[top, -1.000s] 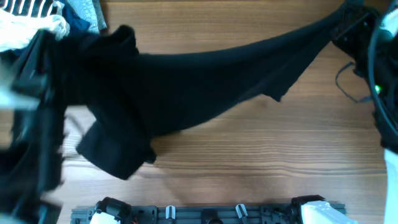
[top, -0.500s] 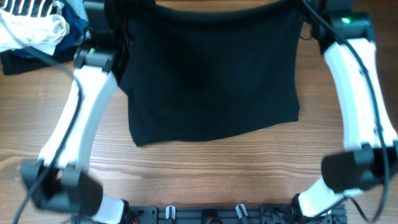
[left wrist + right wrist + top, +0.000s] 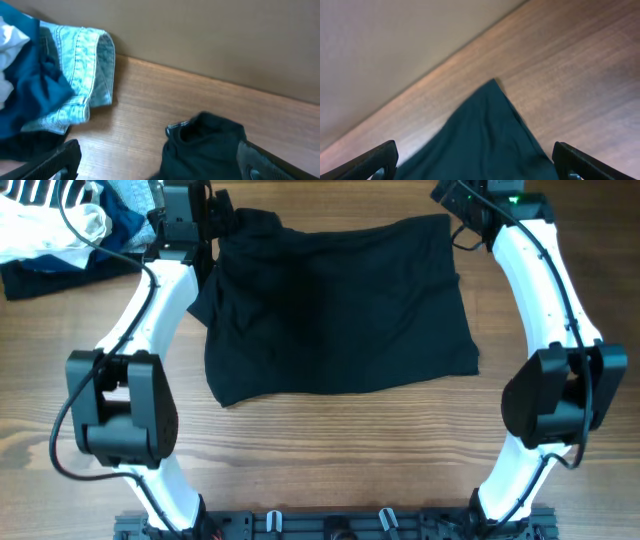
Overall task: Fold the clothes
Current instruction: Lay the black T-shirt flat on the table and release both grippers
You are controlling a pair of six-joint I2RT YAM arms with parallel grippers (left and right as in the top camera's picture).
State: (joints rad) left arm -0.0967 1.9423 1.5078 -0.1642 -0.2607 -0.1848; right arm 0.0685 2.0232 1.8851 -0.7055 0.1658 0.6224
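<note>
The clothes, one plain black garment (image 3: 335, 310), lie spread in a rough rectangle on the wooden table, with the far left corner bunched up. My left gripper (image 3: 216, 222) hovers at that bunched corner (image 3: 207, 145), jaws wide open (image 3: 157, 152) and the cloth lying loose below the fingers (image 3: 57, 162). At the far right corner of the garment (image 3: 490, 130) my right gripper (image 3: 449, 202) is open too (image 3: 475, 157), its fingers (image 3: 575, 160) above the flat pointed corner without touching it.
A heap of other garments (image 3: 60, 225), white, striped, navy and light-blue denim (image 3: 75, 65), lies at the far left of the table. A wall (image 3: 395, 45) runs close behind both grippers along the table's far edge (image 3: 210, 77).
Both grippers held the black garment's far edge half a second ago. Now they have opened and let it go, and the cloth has settled on the table.
</note>
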